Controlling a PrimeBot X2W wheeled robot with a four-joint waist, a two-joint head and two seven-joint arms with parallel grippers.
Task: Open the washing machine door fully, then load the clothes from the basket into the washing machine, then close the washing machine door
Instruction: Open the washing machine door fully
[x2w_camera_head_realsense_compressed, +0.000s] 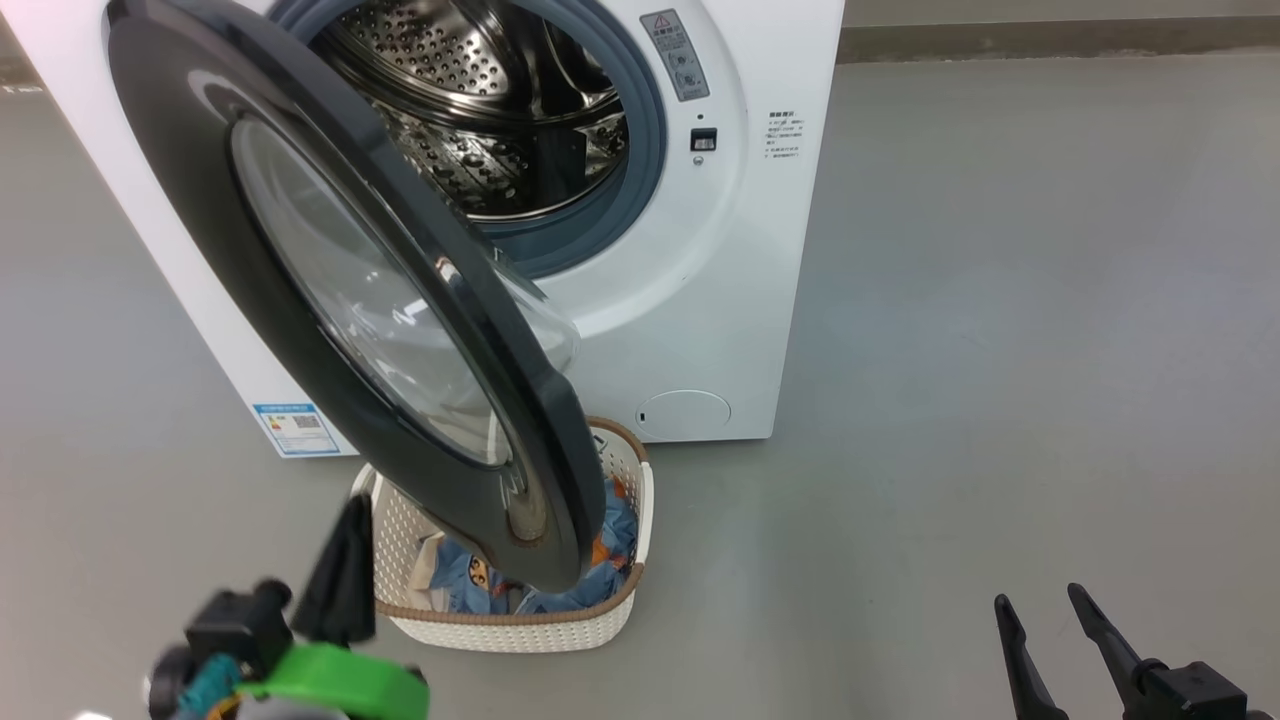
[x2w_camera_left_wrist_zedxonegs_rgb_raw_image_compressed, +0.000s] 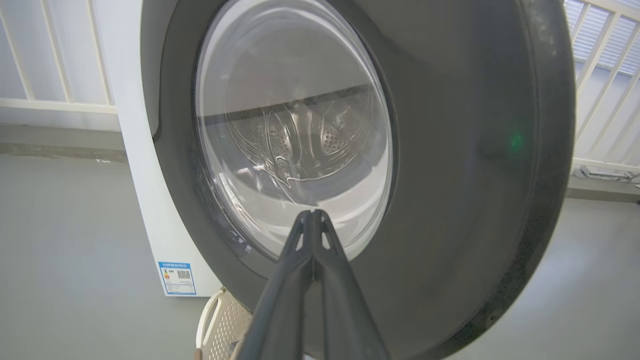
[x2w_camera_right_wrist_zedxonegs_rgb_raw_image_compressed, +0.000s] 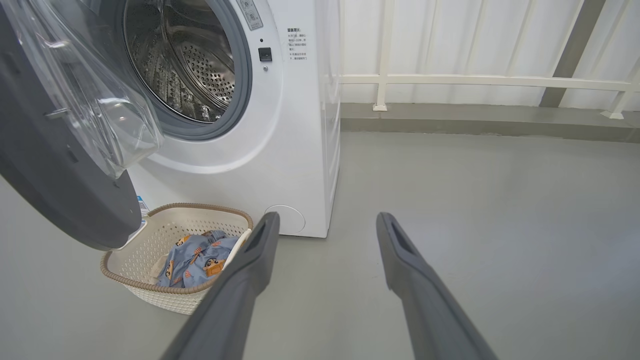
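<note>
The white washing machine stands at the back with its steel drum exposed. Its glossy black door hangs about half open, swung out over the basket. Light blue printed clothes lie inside the cream basket on the floor in front of the machine. My left gripper is shut with nothing in it, just left of the basket and close to the door's outer face; its fingertips point at the glass window. My right gripper stands open and empty at the lower right, far from the door.
Grey floor stretches wide to the right of the machine. A white railing and a low kerb run along the back. A blue label sits low on the machine's front, and a round flap lies near its right corner.
</note>
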